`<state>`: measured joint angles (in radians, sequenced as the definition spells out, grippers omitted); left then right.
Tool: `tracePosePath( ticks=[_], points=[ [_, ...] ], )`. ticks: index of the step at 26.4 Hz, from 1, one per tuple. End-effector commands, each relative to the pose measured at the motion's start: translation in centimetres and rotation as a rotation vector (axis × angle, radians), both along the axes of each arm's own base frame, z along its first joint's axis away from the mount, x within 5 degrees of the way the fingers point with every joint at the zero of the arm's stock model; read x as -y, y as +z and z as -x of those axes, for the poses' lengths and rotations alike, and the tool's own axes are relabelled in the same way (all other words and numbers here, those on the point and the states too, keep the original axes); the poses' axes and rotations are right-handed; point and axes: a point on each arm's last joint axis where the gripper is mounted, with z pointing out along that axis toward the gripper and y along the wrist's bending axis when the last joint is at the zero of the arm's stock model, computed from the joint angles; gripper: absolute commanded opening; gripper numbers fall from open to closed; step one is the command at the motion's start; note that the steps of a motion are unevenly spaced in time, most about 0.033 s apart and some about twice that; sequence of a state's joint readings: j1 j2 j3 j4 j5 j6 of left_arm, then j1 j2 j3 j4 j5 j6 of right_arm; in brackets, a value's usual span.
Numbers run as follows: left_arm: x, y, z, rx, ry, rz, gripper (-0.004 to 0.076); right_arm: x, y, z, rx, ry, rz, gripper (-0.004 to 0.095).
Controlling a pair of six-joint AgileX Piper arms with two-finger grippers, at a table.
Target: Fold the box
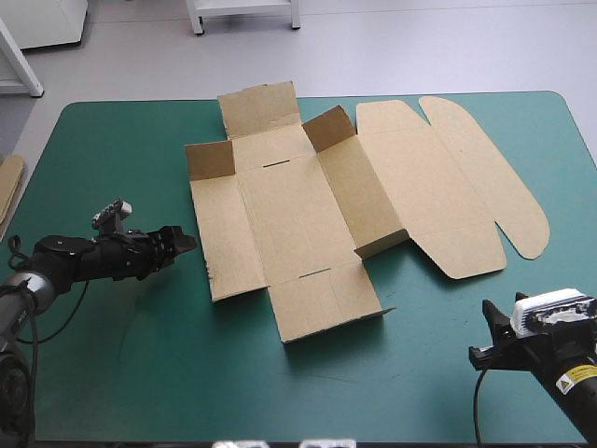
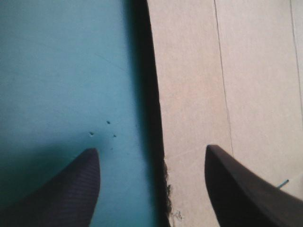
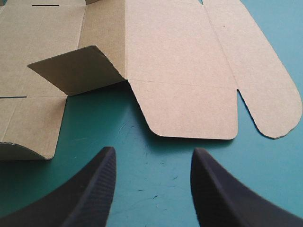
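The brown box [image 1: 289, 205] lies mid-table as a cut sheet, mostly flat, with a few small flaps and one side wall standing up and the lid panels flat to the right. My left gripper [image 1: 184, 242] is low at the sheet's left edge and open. In the left wrist view the gripper [image 2: 151, 149] straddles that edge, one finger over the teal-green cover, the other over the box [image 2: 213, 71]. My right gripper [image 1: 492, 322] is open near the front right corner, apart from the sheet. In its own view the gripper [image 3: 154, 150] holds nothing, with the box's [image 3: 175, 56] rounded lid flaps ahead.
An edge of more brown board [image 1: 9, 182] shows at the table's left edge. Bare teal-green cover [image 1: 140, 373] stretches along the front and between my right gripper and the sheet.
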<state>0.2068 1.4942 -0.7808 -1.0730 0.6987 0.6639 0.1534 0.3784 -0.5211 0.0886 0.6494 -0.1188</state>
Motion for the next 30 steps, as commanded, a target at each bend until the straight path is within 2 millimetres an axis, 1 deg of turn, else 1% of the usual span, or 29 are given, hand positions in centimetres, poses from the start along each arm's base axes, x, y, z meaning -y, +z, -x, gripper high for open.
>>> tracePosePath(
  ticks=[1,4,7,11,13,14,15,18,21,28,30],
  points=[
    [0.3,0.6,-1.0,0.046,-0.037,0.124,0.0467,0.0,1.5,-0.3,0.087,-0.001,-0.008,0.0459],
    [0.6,0.2,-1.4,0.048,-0.05,0.176,0.0467,0.0,1.5,-0.3,0.087,-0.001,-0.008,0.0459],
    [0.7,-0.4,-1.5,0.035,-0.061,0.179,0.0467,0.0,1.4,-0.3,0.078,0.0,-0.008,0.0459],
    [0.8,-1.7,-1.3,-0.009,-0.061,0.19,0.0467,0.0,1.3,-0.3,0.065,0.002,-0.007,0.0459],
    [1.2,-2.6,-0.8,-0.042,-0.075,0.195,0.0467,0.0,1.3,-0.3,0.065,0.002,-0.007,0.0459],
    [2.0,-3.1,-0.5,-0.058,-0.102,0.198,0.0467,0.0,1.5,-0.3,0.069,0.002,-0.008,0.0459],
    [2.5,-3.1,-0.4,-0.061,-0.115,0.2,0.0467,0.0,1.6,-0.2,0.072,0.001,-0.006,0.0459],
    [3.8,-3.0,-0.5,-0.037,-0.135,0.225,0.0466,0.0,2.0,-0.2,0.086,0.001,-0.007,0.0459],
    [4.6,-2.5,-1.0,0.011,-0.107,0.266,0.0466,0.0,2.5,-0.1,0.101,0.001,-0.009,0.0459],
    [4.5,-1.9,-1.9,0.094,-0.018,0.308,0.0462,0.0,2.7,0.0,0.108,0.001,-0.01,0.0459],
    [4.5,-1.7,-2.3,0.112,0.044,0.336,0.0459,0.0,2.7,0.0,0.108,0.001,-0.01,0.0459]
  ],
)
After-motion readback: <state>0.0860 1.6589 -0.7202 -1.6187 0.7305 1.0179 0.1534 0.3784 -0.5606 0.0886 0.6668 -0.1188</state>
